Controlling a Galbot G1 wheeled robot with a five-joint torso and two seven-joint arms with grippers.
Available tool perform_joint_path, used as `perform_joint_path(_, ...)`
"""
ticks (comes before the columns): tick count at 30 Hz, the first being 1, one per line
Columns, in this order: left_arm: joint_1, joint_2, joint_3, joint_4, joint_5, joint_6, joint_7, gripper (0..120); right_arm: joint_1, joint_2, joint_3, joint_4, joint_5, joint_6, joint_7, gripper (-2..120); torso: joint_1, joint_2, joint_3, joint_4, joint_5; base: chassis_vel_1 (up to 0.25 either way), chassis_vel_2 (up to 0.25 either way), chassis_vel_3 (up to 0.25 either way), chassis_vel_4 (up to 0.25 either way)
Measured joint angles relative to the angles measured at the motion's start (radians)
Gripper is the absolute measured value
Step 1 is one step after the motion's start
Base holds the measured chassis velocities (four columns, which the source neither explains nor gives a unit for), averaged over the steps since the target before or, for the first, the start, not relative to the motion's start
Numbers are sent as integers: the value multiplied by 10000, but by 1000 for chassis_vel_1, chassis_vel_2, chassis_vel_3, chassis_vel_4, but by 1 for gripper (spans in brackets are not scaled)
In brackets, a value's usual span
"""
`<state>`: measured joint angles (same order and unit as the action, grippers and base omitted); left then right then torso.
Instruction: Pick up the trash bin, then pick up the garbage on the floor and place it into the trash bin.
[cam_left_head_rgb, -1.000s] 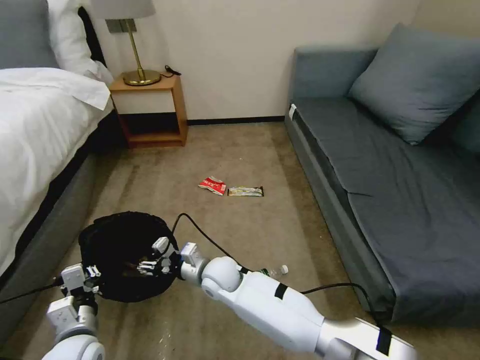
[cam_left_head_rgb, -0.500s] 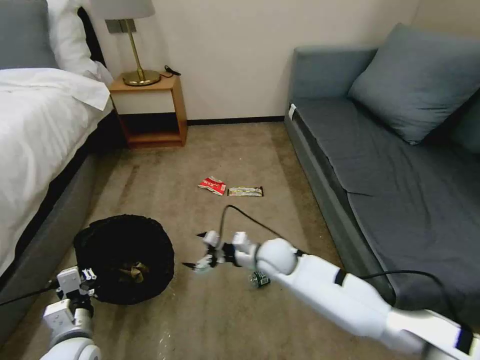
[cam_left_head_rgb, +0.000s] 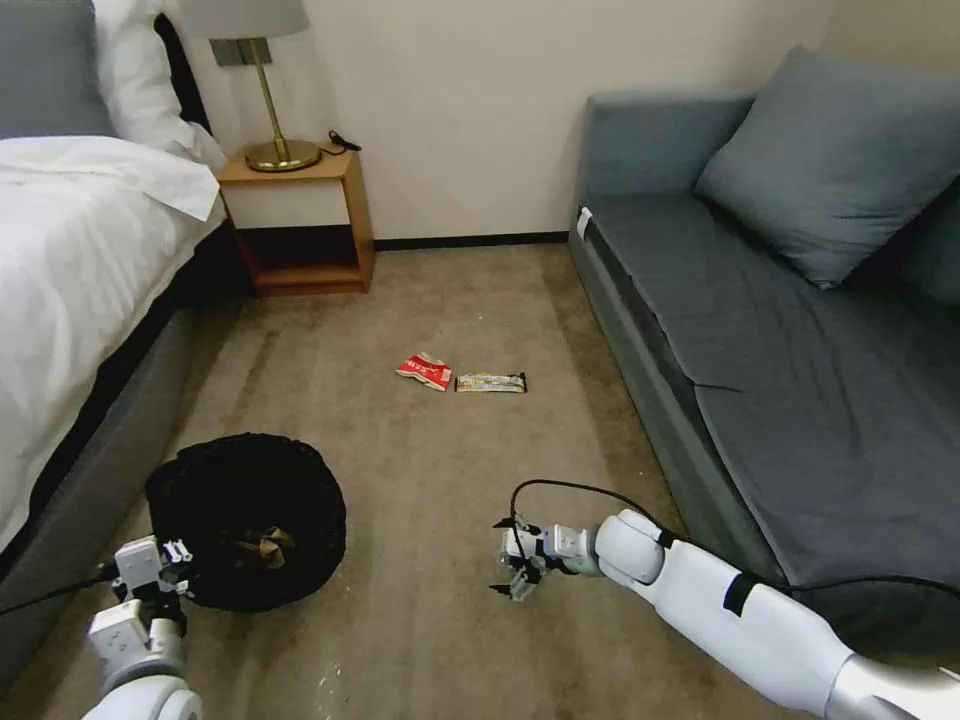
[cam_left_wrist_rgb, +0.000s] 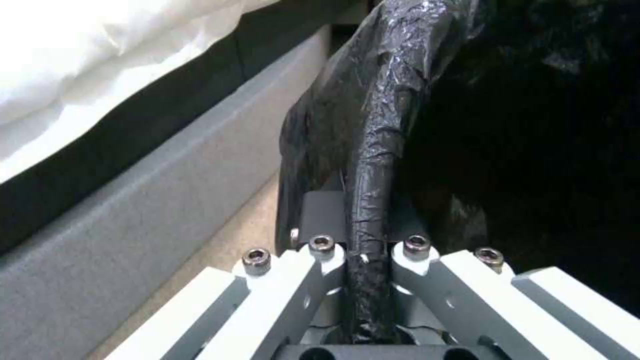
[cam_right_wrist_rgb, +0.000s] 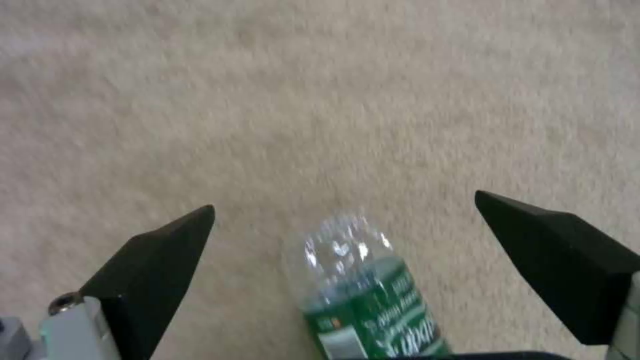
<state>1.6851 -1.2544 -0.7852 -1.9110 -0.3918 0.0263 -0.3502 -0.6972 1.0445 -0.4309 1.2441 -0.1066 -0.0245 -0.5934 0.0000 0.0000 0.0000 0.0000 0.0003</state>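
My right pincer (cam_right_wrist_rgb: 343, 220) spread wide, low over carpet, straddling clear round plastic bottle with green label (cam_right_wrist_rgb: 363, 295) near sofa. Risk: bottle rolls away as tips close.

Left pincer (cam_left_wrist_rgb: 367, 260) clamps bag-lined rim of low black-lined bin (cam_left_head_rgb: 245, 515), near left by bed; thin plastic may slip.

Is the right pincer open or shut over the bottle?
Open. The right pincer has its dark fingertips spread wide either side of the bottle, which lies on the carpet.

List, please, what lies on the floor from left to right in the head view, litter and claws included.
left claw shut on the rim → trash bin → red-white snack packet → bar wrapper → right claw, open over the bottle
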Motion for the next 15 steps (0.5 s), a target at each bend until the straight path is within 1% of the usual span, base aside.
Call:
perform_joint_path(3,20,-13,-10,16,2,-42,3,4,-2,196,249,-608,-424,247,-74,100,0,0,0,1,-2,0,0,0,0)
perform_joint_path(5,25,-13,-13,16,3,-44,4,4,0,219,269,-692,-466,283,-82,100,0,0,0,0,-2,0,0,0,0)
perform_joint_path(9,59,-11,-42,16,-5,-74,8,4,78,494,491,-1590,-804,653,-222,100,0,0,0,1,-2,0,0,0,0)
perform_joint_path(10,59,-11,-42,16,-5,-74,8,4,78,494,491,-1590,-804,653,-222,100,0,0,0,1,-2,0,0,0,0)
perform_joint_path(13,75,-10,-45,16,-6,-94,12,4,222,753,710,-2325,-1046,931,-352,100,0,0,0,0,-3,0,0,0,0)
perform_joint_path(15,101,-12,-42,-18,0,-99,12,4,288,836,787,-2568,-1131,1009,-412,100,0,0,0,0,-3,0,0,0,0)
